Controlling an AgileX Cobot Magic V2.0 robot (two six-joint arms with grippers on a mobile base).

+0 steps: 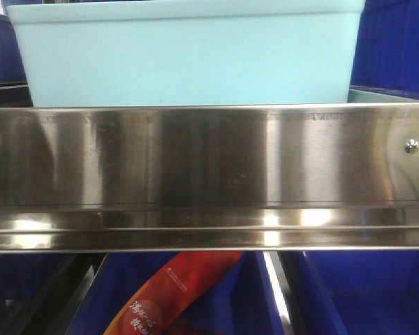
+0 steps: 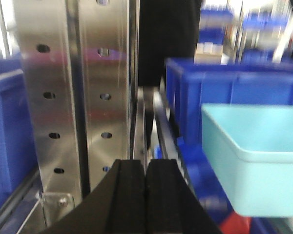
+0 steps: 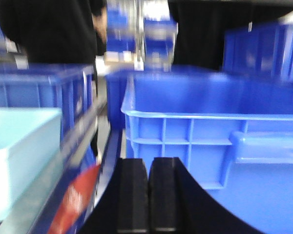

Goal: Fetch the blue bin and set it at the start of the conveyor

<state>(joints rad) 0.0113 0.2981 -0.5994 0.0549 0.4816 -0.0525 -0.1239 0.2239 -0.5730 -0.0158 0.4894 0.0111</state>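
Note:
The blue bin (image 1: pixel 188 56), a pale aqua tub, rests on the shelf just behind the stainless rail. It also shows at the right of the left wrist view, blue bin (image 2: pixel 256 156), and at the lower left of the right wrist view, blue bin (image 3: pixel 19 156). My left gripper (image 2: pixel 145 168) is shut with nothing between its black fingers, left of the bin and apart from it. My right gripper (image 3: pixel 149 165) is shut and empty too, right of the bin and in front of a navy crate. The conveyor start is out of view.
A shiny stainless-steel shelf rail (image 1: pixel 209 174) spans the front view. A perforated steel upright (image 2: pixel 73 97) stands left of the left gripper. Dark navy crates (image 3: pixel 215 146) flank the bin, navy crate (image 2: pixel 224 92). A red packet (image 1: pixel 171 293) lies in a lower crate.

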